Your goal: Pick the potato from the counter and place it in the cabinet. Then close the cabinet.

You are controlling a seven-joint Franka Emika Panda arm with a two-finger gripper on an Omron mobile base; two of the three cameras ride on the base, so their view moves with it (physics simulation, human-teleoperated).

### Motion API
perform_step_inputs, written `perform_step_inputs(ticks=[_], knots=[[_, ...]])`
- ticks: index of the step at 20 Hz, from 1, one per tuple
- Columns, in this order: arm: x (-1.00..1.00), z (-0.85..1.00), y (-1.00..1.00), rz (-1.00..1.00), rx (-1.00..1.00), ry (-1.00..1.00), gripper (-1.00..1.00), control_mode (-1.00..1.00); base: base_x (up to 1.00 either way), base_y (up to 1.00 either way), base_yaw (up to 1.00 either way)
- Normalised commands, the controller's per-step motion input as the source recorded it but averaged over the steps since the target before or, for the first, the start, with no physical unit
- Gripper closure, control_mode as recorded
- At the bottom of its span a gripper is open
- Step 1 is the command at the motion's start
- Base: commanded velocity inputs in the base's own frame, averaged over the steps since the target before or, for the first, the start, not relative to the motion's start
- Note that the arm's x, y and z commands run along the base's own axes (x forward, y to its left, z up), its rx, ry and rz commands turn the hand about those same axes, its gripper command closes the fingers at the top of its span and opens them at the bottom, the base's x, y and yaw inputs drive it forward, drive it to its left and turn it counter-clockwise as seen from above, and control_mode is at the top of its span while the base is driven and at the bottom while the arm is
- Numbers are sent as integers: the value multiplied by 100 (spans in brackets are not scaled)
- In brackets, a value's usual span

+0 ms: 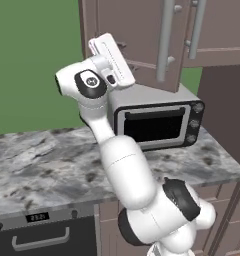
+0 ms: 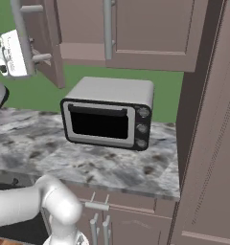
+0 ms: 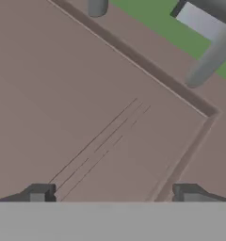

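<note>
We find the gripper spread wide and empty, facing the panelled cabinet door up close.

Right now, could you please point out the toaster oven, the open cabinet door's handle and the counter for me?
toaster oven [image 2: 98, 123]: right base view, on its black window.
cabinet door handle [image 1: 165, 45]: left base view, mid-length of the grey bar.
counter [image 1: 42, 165]: left base view, bare marbled top.

The tool faces a cabinet door panel close ahead, which blocks its way forward. The door's bar handle stands just beside it. Below it the toaster oven blocks descent; the desk lies free.
</note>
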Motion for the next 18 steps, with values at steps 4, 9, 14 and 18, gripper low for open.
perform_step_inputs(ticks=[4,9,14,18], knots=[[85,10,-100,11,0,2,-100,-100,0,0,0],[82,15,-87,21,0,0,-100,-100,0,0,0],[62,17,-74,27,2,0,-100,-100,0,0,0],[65,0,-78,27,6,0,-100,-100,0,0,0]])
